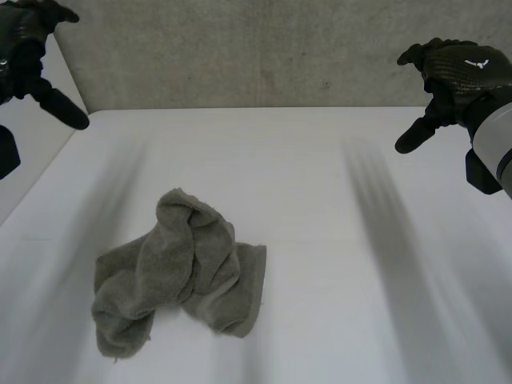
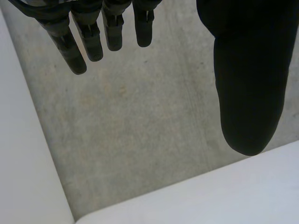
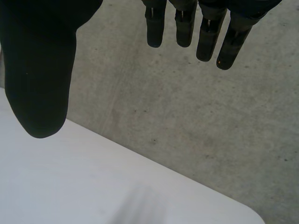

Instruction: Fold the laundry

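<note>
Closest to your head camera, the grey-green towel [image 1: 180,268] lay crumpled in a loose heap on the white table [image 1: 336,264], toward the robot's left side, and neither hand touched it. One part bunched up into a hump, and a flatter flap spread out beside it toward the table's middle. Farther back, you had both hands raised above the table, well apart from the towel. The left hand [image 1: 28,48] hung over the far left corner, its fingers [image 2: 88,39] straight and spread away from the thumb, holding nothing. The right hand [image 1: 460,72] hung at the far right, likewise loose and empty, its fingers [image 3: 187,25] apart from the thumb. Beyond them the grey wall [image 1: 264,56] stood along the table's far edge.
</note>
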Robot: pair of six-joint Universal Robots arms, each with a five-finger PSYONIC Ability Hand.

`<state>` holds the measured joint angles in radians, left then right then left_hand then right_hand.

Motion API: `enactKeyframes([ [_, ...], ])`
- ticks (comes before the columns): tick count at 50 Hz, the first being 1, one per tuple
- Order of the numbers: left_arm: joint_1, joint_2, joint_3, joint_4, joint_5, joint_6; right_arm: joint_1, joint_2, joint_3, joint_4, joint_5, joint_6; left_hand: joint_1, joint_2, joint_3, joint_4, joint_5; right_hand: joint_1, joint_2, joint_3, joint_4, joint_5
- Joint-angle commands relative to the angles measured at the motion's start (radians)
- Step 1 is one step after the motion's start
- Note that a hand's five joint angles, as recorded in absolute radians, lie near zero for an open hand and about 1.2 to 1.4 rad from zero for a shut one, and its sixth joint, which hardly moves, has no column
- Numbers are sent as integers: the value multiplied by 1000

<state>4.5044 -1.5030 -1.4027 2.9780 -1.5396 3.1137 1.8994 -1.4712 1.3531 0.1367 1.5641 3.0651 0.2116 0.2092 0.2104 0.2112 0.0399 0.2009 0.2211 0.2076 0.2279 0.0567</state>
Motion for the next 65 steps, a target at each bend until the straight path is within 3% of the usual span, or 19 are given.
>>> enactKeyframes([
  [1, 84, 0, -16, -103, 128, -4, 6, 0, -35, 31, 17, -9, -13, -10, -12, -12, -16, -26, -47, -33, -53, -57],
  [5, 124, 1, -35, -117, 179, -23, 6, 0, -38, 32, 14, -14, -16, -13, -15, -15, -19, -26, -47, -33, -53, -57],
  [24, 131, 26, -70, -85, 187, -17, 9, 11, -29, 27, -15, -14, -30, -28, -29, -30, -33, -26, -47, -33, -53, -57],
  [27, 131, 26, -93, -40, 190, -7, 9, 12, -23, 32, -58, 12, -30, -28, -29, -30, -33, -26, -47, -33, -53, -57],
  [29, 134, 21, -125, 24, 191, -4, 26, 34, -9, 31, -142, 136, -28, -25, -26, -27, -30, -26, -47, -33, -53, -57],
  [30, 134, 21, -125, 24, 191, -4, 26, 34, -9, 31, -142, 136, -27, -25, -26, -27, -30, -26, -47, -33, -53, -57],
  [32, 134, 17, -160, 77, 194, -3, 27, 109, -12, 27, -240, 274, -25, -22, -23, -24, -27, -26, -47, -33, -53, -57],
  [37, 134, 9, -219, 150, 239, 20, 29, 219, -34, 24, -327, 369, -22, -19, -20, -21, -24, -26, -47, -33, -53, -57],
  [41, 134, -5, -257, 184, 289, 68, 69, 319, -63, 23, -338, 379, -22, -19, -20, -21, -24, -26, -47, -33, -53, -57],
  [45, 134, -34, -298, 199, 332, 152, 235, 464, -165, 20, -337, 377, -22, -19, -20, -21, -24, -26, -47, -33, -53, -57],
  [54, 145, -56, -337, 199, 331, 212, 345, 652, -302, -15, -338, 443, -25, -22, -23, -24, -27, -13, -33, -20, -40, -44],
  [59, 160, -56, -349, 199, 332, 210, 402, 729, -350, -97, -329, 508, -25, -22, -23, -24, -27, 195, 175, 189, 168, 165],
  [61, 162, -56, -354, 200, 332, 210, 405, 747, -357, -121, -309, 517, -25, -22, -23, -24, -27, 747, 727, 740, 720, 716],
  [62, 162, -56, -354, 200, 332, 210, 405, 747, -358, -121, -309, 517, -25, -22, -23, -24, -27, 750, 730, 743, 723, 720],
  [63, 162, -56, -355, 200, 332, 210, 405, 741, -358, -124, -283, 508, -27, -25, -26, -27, -30, 1067, 1047, 1060, 1040, 1037],
  [64, 162, -56, -355, 200, 332, 210, 403, 720, -353, -126, -245, 488, -27, -25, -26, -27, -30, 1194, 1174, 1187, 1167, 1164],
  [65, 162, -56, -355, 200, 332, 210, 403, 720, -353, -126, -245, 488, -27, -25, -26, -27, -30, 1195, 1175, 1189, 1168, 1165],
])
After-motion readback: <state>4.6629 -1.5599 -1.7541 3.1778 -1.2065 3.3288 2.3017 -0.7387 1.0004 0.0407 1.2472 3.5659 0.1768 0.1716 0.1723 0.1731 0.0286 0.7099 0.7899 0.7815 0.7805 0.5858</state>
